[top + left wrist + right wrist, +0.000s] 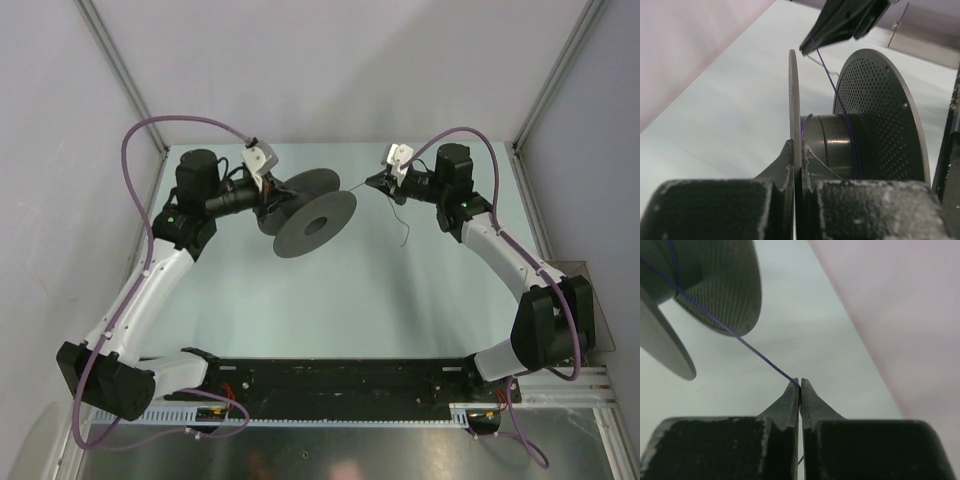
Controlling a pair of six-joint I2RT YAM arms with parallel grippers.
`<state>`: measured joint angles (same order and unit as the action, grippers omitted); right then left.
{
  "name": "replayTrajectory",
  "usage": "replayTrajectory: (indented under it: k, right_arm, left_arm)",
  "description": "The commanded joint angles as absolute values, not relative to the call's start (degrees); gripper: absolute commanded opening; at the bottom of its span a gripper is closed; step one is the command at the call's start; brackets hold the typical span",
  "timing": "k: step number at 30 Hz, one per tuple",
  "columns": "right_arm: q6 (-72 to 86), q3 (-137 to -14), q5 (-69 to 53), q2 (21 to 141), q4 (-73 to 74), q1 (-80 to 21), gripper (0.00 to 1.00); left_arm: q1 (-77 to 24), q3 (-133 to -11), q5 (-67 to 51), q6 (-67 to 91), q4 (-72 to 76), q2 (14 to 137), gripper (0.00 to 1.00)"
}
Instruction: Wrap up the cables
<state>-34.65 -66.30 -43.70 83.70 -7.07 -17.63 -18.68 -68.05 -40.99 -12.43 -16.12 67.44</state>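
The pale green table [300,320] carries nothing but the work, which is held up between the two arms. The spool [335,210] is the largest piece: two thin, flat, dark grey discs on a smooth drum. In the left wrist view one disc is peppered with small holes. Its axle runs roughly from the far side toward the near side, so the groove between the discs opens sideways toward the right arm.

The left gripper [797,150] is clamped on the rim of one disc and holds the spool on edge above the table. The right gripper [800,385], just right of the spool, is pinched shut on the cable [740,338].

The cable is a hair-thin, purple-dark thread. It runs straight and taut from the right fingertips leftward into the groove, across the axle, where a turn or so already lies around the drum. A short loose tail dangles from the right gripper toward the table.

The right arm is the nearer one to the free length, so the coming loop probably has to circle the drum with the thread kept between the discs.
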Motion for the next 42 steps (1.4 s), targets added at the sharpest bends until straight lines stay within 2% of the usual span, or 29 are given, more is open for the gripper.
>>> replayTrajectory:
  k: [1,2,3,4,6,8,10,12,14,16,22,29,42]
  right_arm:
    - [-34.7,-69.4,-40.9,85.5,-2.0,-12.3,0.00]
    - [-34.5,-69.4,-42.4,85.7,0.1,-12.3,0.00]
    - [-34.0,-69.4,-43.9,85.6,1.9,-12.4,0.05]
    - [-33.7,-69.4,-45.2,85.5,3.2,-12.6,0.14]
    - [-33.1,-69.5,-47.3,84.9,5.8,-13.1,0.42]
    - [-32.1,-69.4,-48.4,84.0,7.3,-13.4,0.60]
    - [-30.3,-69.1,-48.6,82.8,7.7,-13.4,0.70]
    - [-28.9,-68.6,-48.2,81.3,7.5,-13.3,0.75]
    - [-26.9,-67.3,-47.0,79.5,6.0,-13.2,0.90]
    - [-24.0,-65.4,-45.8,77.5,3.7,-13.2,0.97]
    - [-16.4,-61.0,-44.0,73.5,-3.7,-13.1,0.99]
    - [-8.1,-59.3,-44.5,74.8,-6.4,-13.9,0.99]
    - [6.6,-56.0,-17.2,83.1,-20.9,-24.1,0.99]
  left_arm:
    - [-17.4,-76.7,-50.9,-6.7,-18.3,66.6,0.00]
    - [-17.4,-78.2,-50.4,-5.5,-18.3,67.2,0.00]
    - [-17.3,-79.8,-49.6,-4.3,-18.2,67.7,0.00]
    - [-17.3,-81.3,-48.4,-3.1,-18.2,68.3,0.00]
    - [-17.2,-84.6,-45.7,0.0,-18.1,69.9,0.00]
    - [-16.9,-87.5,-43.4,3.6,-18.1,71.2,0.00]
    - [-16.8,-89.8,-40.4,7.2,-18.1,72.2,0.00]
    - [-16.7,-91.2,-36.6,10.6,-18.1,72.7,0.00]
    - [-16.5,-91.8,-32.8,14.0,-18.1,72.8,0.00]
    - [-16.1,-91.9,-29.9,17.3,-17.9,72.7,0.00]
    - [-13.9,-91.9,-28.1,24.5,-17.1,72.0,0.00]
    - [-12.8,-91.9,-24.1,31.2,-15.7,71.8,0.00]
    - [-12.7,-90.7,-15.2,40.0,-15.5,72.5,0.00]
